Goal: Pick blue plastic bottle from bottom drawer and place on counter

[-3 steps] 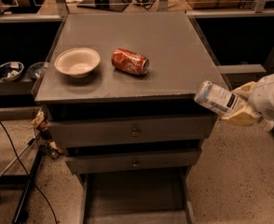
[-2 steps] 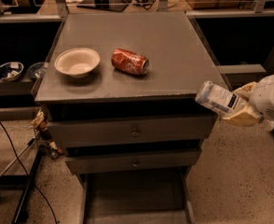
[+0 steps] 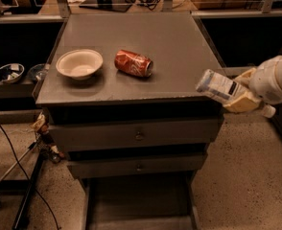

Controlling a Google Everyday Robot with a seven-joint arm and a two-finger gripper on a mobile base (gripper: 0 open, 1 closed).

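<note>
gripper clamped on blue plastic bottle – tilted, in the air just off the counter front-right corner (bottom drawer open below). Clear the edge first, then set down upright – well apart from red can.

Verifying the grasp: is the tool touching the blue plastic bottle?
Touching. The camera view shows the tool, right of the counter, clamped around the blue plastic bottle, holding it in the air.

Grey counter; white bowl; red can; blue-white bottle in cream claw, right of counter.
</note>
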